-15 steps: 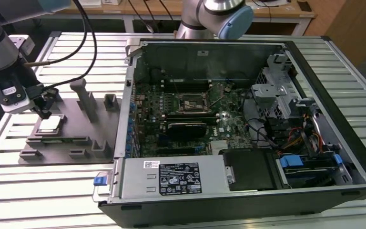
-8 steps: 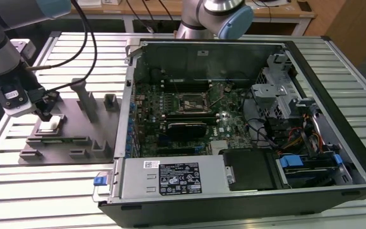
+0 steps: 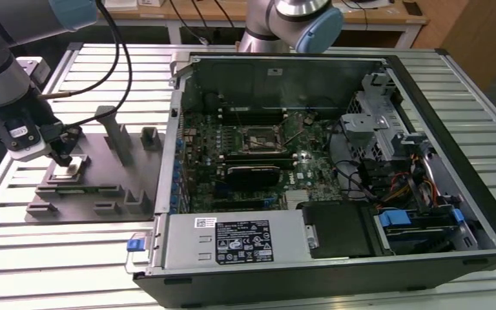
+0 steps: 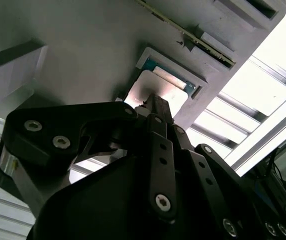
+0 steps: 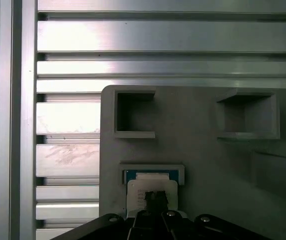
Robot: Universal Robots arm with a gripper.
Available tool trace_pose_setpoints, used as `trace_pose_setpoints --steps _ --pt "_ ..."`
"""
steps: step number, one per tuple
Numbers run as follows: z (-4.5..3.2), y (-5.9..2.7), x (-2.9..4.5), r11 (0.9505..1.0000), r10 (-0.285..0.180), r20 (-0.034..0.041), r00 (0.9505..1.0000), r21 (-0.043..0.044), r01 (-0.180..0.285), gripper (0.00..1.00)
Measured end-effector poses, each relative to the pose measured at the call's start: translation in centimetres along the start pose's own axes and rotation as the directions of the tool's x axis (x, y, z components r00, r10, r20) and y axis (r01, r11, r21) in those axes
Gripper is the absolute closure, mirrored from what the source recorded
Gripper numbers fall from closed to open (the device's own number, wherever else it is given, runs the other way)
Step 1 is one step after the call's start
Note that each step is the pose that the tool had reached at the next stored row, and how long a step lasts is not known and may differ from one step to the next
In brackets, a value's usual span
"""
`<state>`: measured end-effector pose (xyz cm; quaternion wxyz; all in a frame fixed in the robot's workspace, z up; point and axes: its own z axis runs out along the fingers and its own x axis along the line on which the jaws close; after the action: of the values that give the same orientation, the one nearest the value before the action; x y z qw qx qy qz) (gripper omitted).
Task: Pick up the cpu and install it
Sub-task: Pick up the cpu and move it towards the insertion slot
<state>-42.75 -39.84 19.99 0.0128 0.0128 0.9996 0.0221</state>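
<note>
Now | one tool (image 4: 152, 101), tip on one cpu (image 4: 169, 89) | one grey fixture (image 3: 93, 152)

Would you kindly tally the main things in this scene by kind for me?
cpu: 1
fixture: 1
computer case: 1
robot arm: 1
Total: 4
</note>
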Motion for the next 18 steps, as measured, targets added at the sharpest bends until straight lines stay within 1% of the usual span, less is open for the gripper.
trace_pose_setpoints --steps 7,9,10,12,13,14,15,18 --pt "0.01 0.00 0.00 1.0000 0.000 0.0001 1.0000 0.0000 0.000 0.89" --pt "0.00 0.00 0.00 1.0000 0.000 0.0000 1.0000 0.0000 0.000 0.77" --pt "0.00 0.00 0.00 1.0000 0.000 0.0001 1.0000 0.0000 0.000 0.77" --pt "0.01 0.00 0.00 1.0000 0.000 0.0001 1.0000 -0.0001 0.000 0.65" --pt "0.00 0.00 0.00 1.0000 0.000 0.0000 1.0000 0.0000 0.000 0.65" --pt "0.00 0.00 0.00 1.0000 0.000 0.0000 1.0000 -0.0001 0.000 0.59" --pt "0.00 0.00 0.00 1.0000 0.000 0.0000 1.0000 0.0000 0.000 0.59" --pt "0.01 0.00 0.00 1.0000 0.000 0.0001 1.0000 -0.0001 0.000 0.42"
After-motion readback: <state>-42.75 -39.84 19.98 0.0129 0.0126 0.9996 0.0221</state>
